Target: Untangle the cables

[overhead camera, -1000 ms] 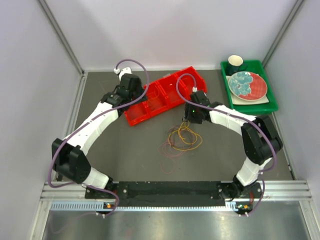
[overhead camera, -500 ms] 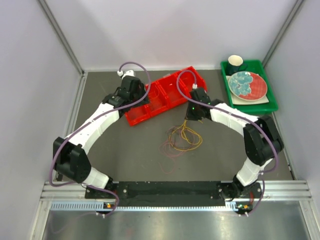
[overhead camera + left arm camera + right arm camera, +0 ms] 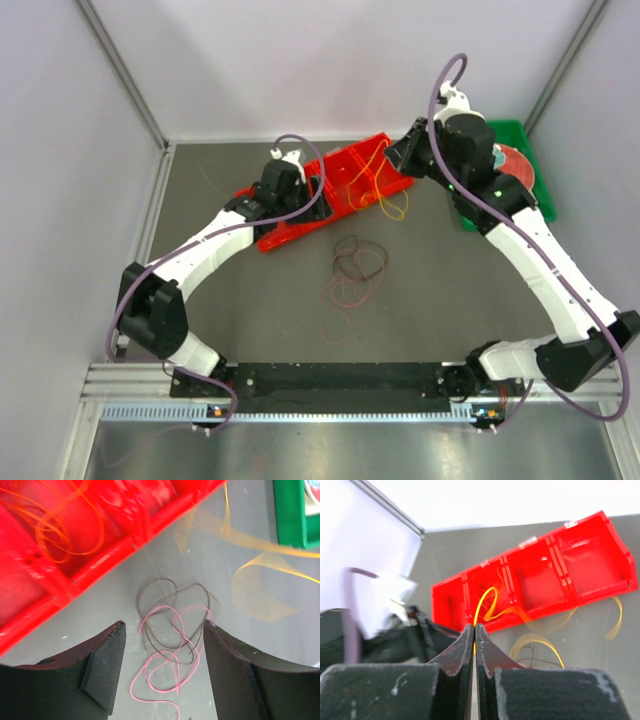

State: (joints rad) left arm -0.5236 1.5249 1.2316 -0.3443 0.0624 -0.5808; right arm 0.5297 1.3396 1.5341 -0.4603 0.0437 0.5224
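- The right claw (image 3: 473,631) was pinched shut on the yellow cable (image 3: 483,605) and stood high over the far end of the red bin (image 3: 590,560). So thin a strand in so narrow a pinch could have slid out on any further pull and dropped back among the others.
- The yellow cable draped across the bin, its lower loop hanging just beside the near wall. It could have hooked a divider or the rim, and a pull would then have dragged the bin.
- The left claw (image 3: 165,667) gaped wide, holding nothing, above the red bin, short of the dark cable (image 3: 170,592) and the pink cable (image 3: 165,675). These lay crossed over each other on the worktop (image 3: 220,290), near the bin.
- Whether the yellow cable was fully free of that pair could not be told. If a strand were caught, lifting would have hauled the heap along.
- If the left claw had closed where it hung, it would have taken neither dark nor pink, as they lay well below its fingers.
- An orange cable (image 3: 65,525) lay in one bin compartment. Yellow dropped onto it could have tangled anew.
- The green tray (image 3: 290,515) sat close by the right arm, so a careless swing might have knocked it.
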